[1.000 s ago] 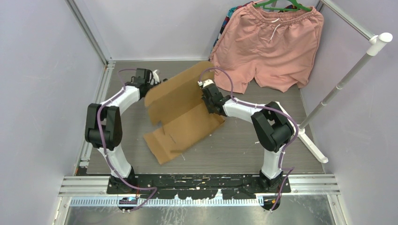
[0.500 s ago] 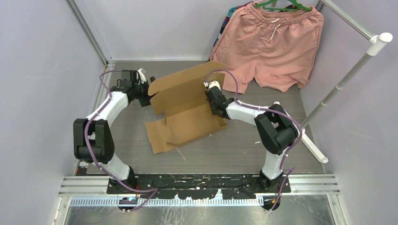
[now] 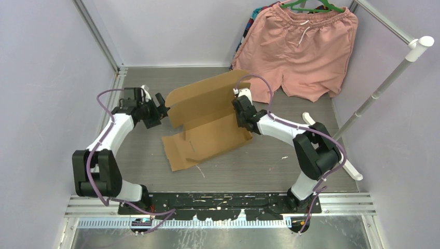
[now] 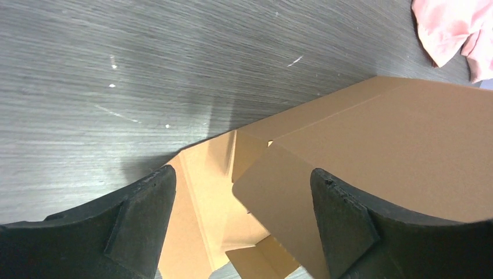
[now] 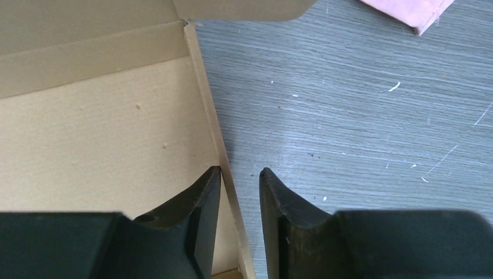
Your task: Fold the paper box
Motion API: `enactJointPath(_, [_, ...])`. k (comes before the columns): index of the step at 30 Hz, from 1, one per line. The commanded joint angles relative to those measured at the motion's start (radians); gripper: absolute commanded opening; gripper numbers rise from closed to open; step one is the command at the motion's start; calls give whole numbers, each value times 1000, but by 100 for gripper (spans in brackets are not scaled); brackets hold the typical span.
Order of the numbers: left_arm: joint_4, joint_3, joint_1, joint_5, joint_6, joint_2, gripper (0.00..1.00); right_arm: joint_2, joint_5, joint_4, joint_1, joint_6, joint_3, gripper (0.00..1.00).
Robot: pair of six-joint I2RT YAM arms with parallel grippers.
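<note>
The right gripper (image 5: 240, 174) has its narrowly parted fingers astride the right edge of the paper box (image 5: 87, 128), with the base panel to one side of them and bare table (image 5: 360, 116) to the other. I cannot tell whether they pinch it, though they are opening and drawing away from the sheet. The left gripper (image 4: 241, 174) is released, fingers wide. The raised panel's rounded corner sits just ahead between them, with the gripper backing away from it. Pink shorts (image 3: 298, 52) hang beyond, well apart.

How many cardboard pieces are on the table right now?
1. The paper box is a single brown sheet in the middle of the table: far panel raised, near part flat. Another piece underneath would be hidden; none shows.
</note>
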Motion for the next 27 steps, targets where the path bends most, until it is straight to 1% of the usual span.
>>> enactJointPath(1, [-9,-26,38,-61,-18,-97,88,-106,36,27,-5,61,-14,38])
enactJointPath(4, [-21,-44,48,-82,-30,-138,99,-169,53,43,-6,73,-45,41])
enactJointPath(5, [-26,-48,52,-78,-34,-147,100,-187,57,42,-8,79,-51,43])
enactJointPath(6, [-29,-57,57,-70,-39,-157,100,-204,61,38,-10,85,-54,47])
enactJointPath(7, [-30,-67,65,-60,-44,-167,100,-220,58,35,-13,89,-57,55])
enactJointPath(8, [-30,-80,71,-57,-52,-183,100,-236,51,36,-18,97,-60,70])
enactJointPath(9, [-28,-95,72,-56,-61,-198,100,-251,27,37,-25,108,-62,81])
enactJointPath(10, [-22,-111,72,-51,-73,-215,100,-258,-9,33,-35,120,-60,87])
enactJointPath(11, [-14,-129,71,-43,-83,-235,100,-261,-36,26,-43,134,-53,96])
enactJointPath(12, [-7,-147,71,-33,-95,-254,100,-258,-50,11,-48,148,-41,99])
enactJointPath(14, [0,-178,71,-33,-110,-298,100,-246,-79,-38,-51,134,3,100])
enactJointPath(16, [-19,-198,74,-66,-121,-347,100,-242,-98,-64,-49,120,34,100])
enactJointPath(19, [-32,-226,74,-107,-139,-432,100,-246,-93,-60,-50,99,35,100])
enactJointPath(23, [-72,-234,73,-122,-140,-474,100,-219,-97,-82,-50,72,49,99])
enactJointPath(27, [-86,-268,73,-127,-153,-516,100,-190,-108,-94,-50,61,48,91])
